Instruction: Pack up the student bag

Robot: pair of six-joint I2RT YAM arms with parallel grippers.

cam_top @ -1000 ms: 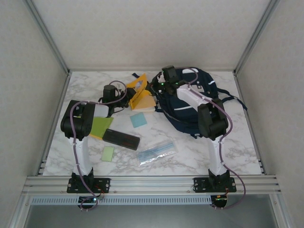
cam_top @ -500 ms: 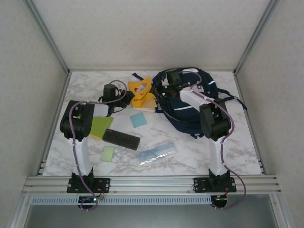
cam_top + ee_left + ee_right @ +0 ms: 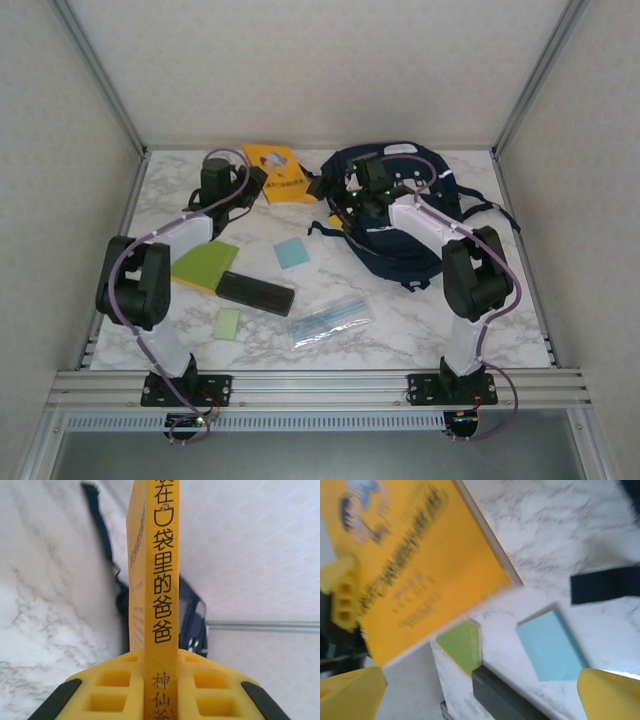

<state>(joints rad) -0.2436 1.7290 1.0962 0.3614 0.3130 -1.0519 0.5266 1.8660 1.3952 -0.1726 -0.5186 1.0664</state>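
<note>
Left claw (image 3: 160, 685) pinched tight on the spine of yellow book (image 3: 278, 172), far centre-left. Right claw (image 3: 480, 695) spread wide, empty, at left edge of student bag (image 3: 390, 258), which lies far right on surface (image 3: 400, 320). Step: loading book. Next, likely: carry it right into bag.

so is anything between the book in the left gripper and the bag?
Yes. The open right gripper hangs at the bag's left edge, on the line from the book, clamped in the left gripper, to the bag. Nothing else visible between them.
</note>
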